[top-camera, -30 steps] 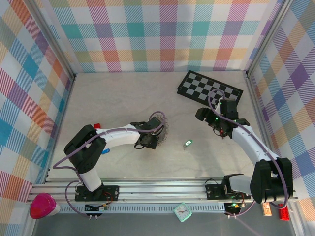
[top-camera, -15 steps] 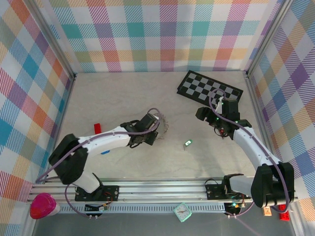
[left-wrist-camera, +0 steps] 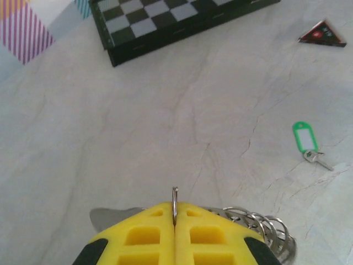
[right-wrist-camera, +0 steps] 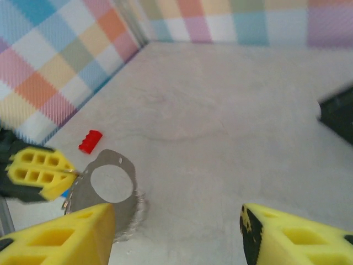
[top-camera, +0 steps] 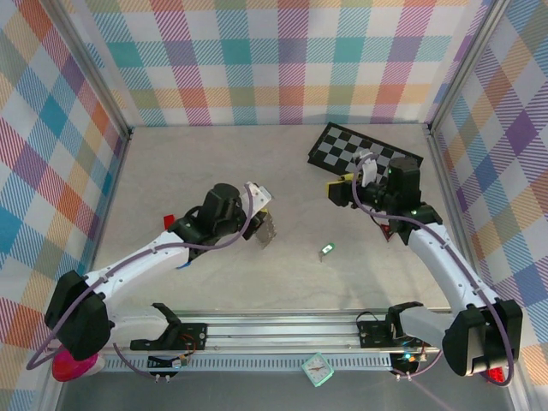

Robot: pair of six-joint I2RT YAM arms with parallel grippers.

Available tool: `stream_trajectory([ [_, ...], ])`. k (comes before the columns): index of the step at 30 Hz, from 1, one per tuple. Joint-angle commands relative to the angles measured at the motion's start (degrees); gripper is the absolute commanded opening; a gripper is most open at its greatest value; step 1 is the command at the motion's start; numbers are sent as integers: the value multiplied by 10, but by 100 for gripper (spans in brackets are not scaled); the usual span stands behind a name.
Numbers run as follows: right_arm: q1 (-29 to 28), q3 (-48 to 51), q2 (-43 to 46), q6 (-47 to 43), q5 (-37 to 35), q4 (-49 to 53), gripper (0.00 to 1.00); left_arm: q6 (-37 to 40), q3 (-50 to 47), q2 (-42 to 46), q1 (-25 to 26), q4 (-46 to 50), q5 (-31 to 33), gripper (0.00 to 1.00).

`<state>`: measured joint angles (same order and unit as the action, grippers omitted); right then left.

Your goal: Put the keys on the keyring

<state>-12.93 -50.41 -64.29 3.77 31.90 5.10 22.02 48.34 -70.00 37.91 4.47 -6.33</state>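
1. Pale stone-patterned table [top-camera: 214, 163], overhead camera: the left gripper [top-camera: 258, 208] reaches to mid-table, clamped on the large thin grey metal keyring [top-camera: 266, 229], which sits at its tip. The right gripper [top-camera: 341, 190] hovers just in front of the black-and-white chequered board [top-camera: 377, 150], facing the left gripper and well apart from it. A tiny green-tagged key [top-camera: 326, 251] lies loose on the table between the two arms, on the side nearer their bases. A small red toy brick [top-camera: 169, 221] lies beside the left arm.

2. Left wrist camera: the left gripper [left-wrist-camera: 174, 212] has its yellow fingers [left-wrist-camera: 143, 237] pressed together, with the keyring [left-wrist-camera: 174, 197] pinched edge-on in the seam between them. A cluster of small silvery rings [left-wrist-camera: 267, 232] fringes the hoop to the right. The green-tagged key [left-wrist-camera: 304, 138] lies ahead and to the right, touching nothing else. The chequered board [left-wrist-camera: 165, 22] runs along the top, and a red-and-black triangular piece [left-wrist-camera: 322, 36] lies in the upper right.

3. Right wrist camera: the right gripper [right-wrist-camera: 176, 234] has its yellow fingertips [right-wrist-camera: 60, 237] set wide apart, with nothing between them. Ahead, the left gripper [right-wrist-camera: 52, 176] holds the keyring [right-wrist-camera: 83, 193] face-on, its round opening showing. The red brick [right-wrist-camera: 90, 141] lies just beyond.
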Motion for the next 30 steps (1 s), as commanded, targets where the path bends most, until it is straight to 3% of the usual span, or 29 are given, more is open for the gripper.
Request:
stream_trajectory([
  [1, -22, -15, -11, -150, 76, -56, 59, 77, 4, 11, -36, -41, -156, 0],
  [6, -73, -29, -47, -289, 135, -49, 54, 115, 0, 12, -70, -47, -287, 0],
  [11, -113, -42, -90, -363, 171, -24, 44, 155, 0, 10, -71, -41, -349, 0],
  [21, -161, -32, -126, -406, 204, -20, 29, 151, -14, 6, -71, -70, -377, 0],
  [30, -185, -16, -145, -384, 190, -57, 28, 147, -20, 5, -71, -73, -384, 0],
])
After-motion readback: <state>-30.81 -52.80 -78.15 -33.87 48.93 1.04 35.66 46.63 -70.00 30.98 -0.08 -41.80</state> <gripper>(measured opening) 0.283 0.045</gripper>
